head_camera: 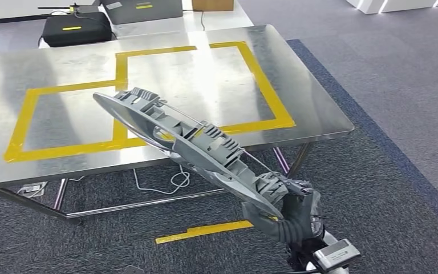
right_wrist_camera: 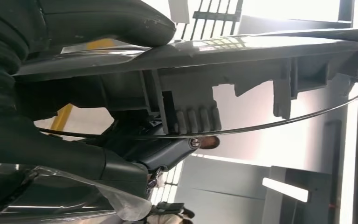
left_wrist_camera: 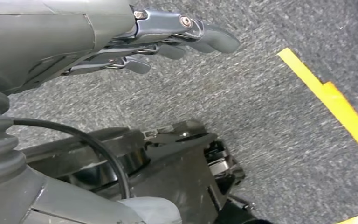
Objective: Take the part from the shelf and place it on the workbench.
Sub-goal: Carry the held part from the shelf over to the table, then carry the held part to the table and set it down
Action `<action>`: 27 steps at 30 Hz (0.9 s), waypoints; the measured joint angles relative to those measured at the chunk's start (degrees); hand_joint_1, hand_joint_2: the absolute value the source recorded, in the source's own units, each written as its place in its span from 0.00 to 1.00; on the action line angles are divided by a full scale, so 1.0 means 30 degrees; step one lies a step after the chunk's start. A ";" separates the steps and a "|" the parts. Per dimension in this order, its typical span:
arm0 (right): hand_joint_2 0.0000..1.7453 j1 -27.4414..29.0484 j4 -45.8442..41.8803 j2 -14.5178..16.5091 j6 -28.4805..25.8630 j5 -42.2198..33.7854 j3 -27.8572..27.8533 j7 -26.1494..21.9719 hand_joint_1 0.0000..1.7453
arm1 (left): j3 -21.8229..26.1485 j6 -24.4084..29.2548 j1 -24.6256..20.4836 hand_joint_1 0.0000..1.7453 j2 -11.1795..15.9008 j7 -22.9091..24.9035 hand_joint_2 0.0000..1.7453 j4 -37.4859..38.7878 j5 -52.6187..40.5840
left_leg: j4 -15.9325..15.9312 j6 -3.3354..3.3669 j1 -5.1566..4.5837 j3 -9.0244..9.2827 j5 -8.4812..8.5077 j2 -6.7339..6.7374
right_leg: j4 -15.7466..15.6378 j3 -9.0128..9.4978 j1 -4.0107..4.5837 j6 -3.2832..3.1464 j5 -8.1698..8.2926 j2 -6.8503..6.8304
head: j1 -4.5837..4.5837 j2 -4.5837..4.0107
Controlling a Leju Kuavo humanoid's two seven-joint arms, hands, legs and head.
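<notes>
Part: you had the long grey part (head_camera: 188,145) gripped at its near end by the right robot hand (head_camera: 296,214), held up tilted, its far end over the front of the bench (head_camera: 313,114) and not touching it.
Right robot hand: its fingers were closed around the part's near end; in the right wrist view the thumb (right_wrist_camera: 116,21) lay over the part's flat face (right_wrist_camera: 261,44).
Left robot hand: the left robot hand (left_wrist_camera: 168,39) hung over the carpet, fingers nearly straight and a little apart, holding nothing.
Containers: two dark cases (head_camera: 77,27) stood beyond the far edge of the bench; you could not tell what they held.
Around: yellow tape (head_camera: 120,85) marked two rectangles on the bench top; a short yellow strip (head_camera: 202,230) lay on the carpet (head_camera: 388,171) below the part. A white cable (head_camera: 174,181) trailed under the bench.
In the way: nothing stood on the bench top under the part's far end.
Materials: the bench top was shiny sheet metal on thin legs; the part was a grey moulded piece, ribbed on its upper side, with a thin wire (right_wrist_camera: 279,122) curving along it; the carpet was coarse and grey.
</notes>
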 joint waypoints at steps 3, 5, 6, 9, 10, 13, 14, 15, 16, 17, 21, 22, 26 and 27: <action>1.00 -0.0018 0.0007 0.0053 -0.0011 -0.0002 -0.0106 0.0000 1.00 | 0.0000 0.0002 -0.0022 0.00 0.0000 -0.0005 1.00 -0.0038 -0.0027 | 0.1414 -0.0299 0.0047 -0.0578 -0.0681 0.0089 | -0.0165 0.0351 -0.0094 -0.0325 -0.0207 -0.0063 | -0.0086 0.0000; 1.00 -0.0054 0.0009 0.0082 -0.0002 0.0018 -0.0131 -0.0022 1.00 | 0.0000 -0.0003 -0.0012 0.00 0.0009 -0.0007 1.00 -0.0038 -0.0058 | 0.4003 -0.0434 0.0083 -0.2074 -0.1525 0.0118 | -0.0175 0.0570 -0.0088 -0.0457 -0.0412 -0.0094 | -0.0124 0.0000; 1.00 -0.0047 0.0013 0.0089 0.0005 0.0049 -0.0131 -0.0029 1.00 | 0.0000 -0.0011 0.0012 0.00 0.0016 -0.0007 1.00 -0.0038 -0.0078 | 0.5091 -0.0464 0.0094 -0.2815 -0.1724 0.0122 | -0.0174 0.0699 -0.0084 -0.0473 -0.0527 -0.0086 | -0.0122 0.0000; 1.00 -0.0006 0.0033 0.0093 0.0042 0.0150 -0.0118 -0.0033 1.00 | 0.0005 -0.0029 0.0049 0.00 0.0033 -0.0007 1.00 -0.0038 -0.0141 | 0.4499 -0.0363 0.0089 -0.3257 -0.0047 0.0125 | -0.0176 0.1291 -0.0079 -0.0427 -0.0928 -0.0039 | -0.0124 0.0000; 1.00 -0.0008 0.0036 0.0095 0.0051 0.0171 -0.0106 -0.0044 1.00 | 0.0011 -0.0029 0.0048 0.00 0.0036 -0.0006 1.00 -0.0038 -0.0171 | 0.3315 -0.0261 0.0067 -0.2874 0.0862 0.0127 | -0.0197 0.1447 -0.0085 -0.0375 -0.1085 -0.0037 | -0.0122 0.0000; 1.00 -0.0047 0.0009 0.0109 -0.0006 0.0241 -0.0077 -0.0171 1.00 | 0.0066 -0.0031 0.0012 0.00 0.0040 -0.0017 1.00 -0.0038 -0.0268 | 0.1013 0.0047 -0.0105 -0.1988 0.1698 0.0171 | -0.0265 0.1729 -0.0041 -0.0053 -0.1397 -0.0048 | -0.0099 0.0000; 1.00 -0.0058 -0.0018 0.0117 -0.0055 0.0279 -0.0073 -0.0232 1.00 | 0.0104 -0.0031 -0.0002 0.00 0.0040 -0.0031 1.00 -0.0040 -0.0292 | 0.0820 0.0115 -0.0145 -0.1932 0.1532 0.0176 | -0.0318 0.1789 -0.0023 0.0061 -0.1415 -0.0063 | -0.0091 0.0000; 1.00 -0.0063 -0.0057 0.0126 -0.0104 0.0324 -0.0069 -0.0284 1.00 | 0.0142 -0.0031 0.0000 0.00 0.0033 -0.0047 1.00 -0.0044 -0.0312 | 0.0579 0.0184 -0.0104 -0.1823 0.1433 0.0166 | -0.0390 0.1786 -0.0015 0.0164 -0.1440 -0.0087 | -0.0102 0.0002; 1.00 -0.0062 -0.0100 0.0131 -0.0150 0.0375 -0.0066 -0.0324 1.00 | 0.0179 -0.0029 0.0020 0.00 0.0024 -0.0069 1.00 -0.0047 -0.0326 | 0.0399 0.0236 -0.0055 -0.1711 0.1414 0.0156 | -0.0385 0.1774 -0.0007 0.0256 -0.1493 -0.0109 | -0.0079 0.0004; 1.00 -0.0072 -0.0139 0.0133 -0.0181 0.0414 -0.0064 -0.0355 1.00 | 0.0206 -0.0029 0.0037 0.00 0.0011 -0.0089 1.00 -0.0051 -0.0344 | 0.0217 0.0305 0.0007 -0.1545 0.1417 0.0154 | -0.0120 0.1641 0.0003 0.0335 -0.1640 -0.0111 | -0.0053 0.0004; 1.00 -0.0091 -0.0233 0.0133 -0.0273 0.0459 -0.0051 -0.0461 1.00 | 0.0297 -0.0029 -0.0013 0.00 -0.0035 -0.0140 1.00 -0.0053 -0.0415 | -0.0016 0.0514 0.0105 -0.1064 0.1195 0.0170 | 0.4204 -0.1100 -0.0007 0.0571 -0.2904 -0.0076 | 0.0016 0.0002; 1.00 -0.0073 -0.0233 0.0131 -0.0310 0.0470 -0.0053 -0.0464 1.00 | 0.0324 -0.0031 -0.0007 0.00 -0.0040 -0.0146 1.00 -0.0053 -0.0432 | -0.0014 0.0525 0.0103 -0.0940 0.1080 0.0159 | 0.4893 -0.1753 -0.0008 0.0605 -0.2791 -0.0076 | 0.0012 0.0002; 1.00 -0.0081 -0.0230 0.0127 -0.0421 0.0576 -0.0058 -0.0466 1.00 | 0.0399 -0.0064 0.0019 0.00 -0.0062 -0.0164 1.00 -0.0053 -0.0476 | -0.0005 0.0362 0.0078 -0.0191 0.0446 0.0068 | 0.1742 -0.1208 -0.0001 0.0543 0.0199 -0.0091 | 0.0021 0.0005; 1.00 -0.0107 -0.0240 0.0129 -0.0442 0.0607 -0.0042 -0.0481 1.00 | 0.0428 -0.0069 -0.0010 0.00 -0.0067 -0.0168 1.00 -0.0053 -0.0481 | 0.0030 0.0259 0.0040 -0.0099 0.0284 0.0051 | 0.0758 -0.0767 0.0006 0.0454 0.0499 -0.0087 | 0.0027 0.0005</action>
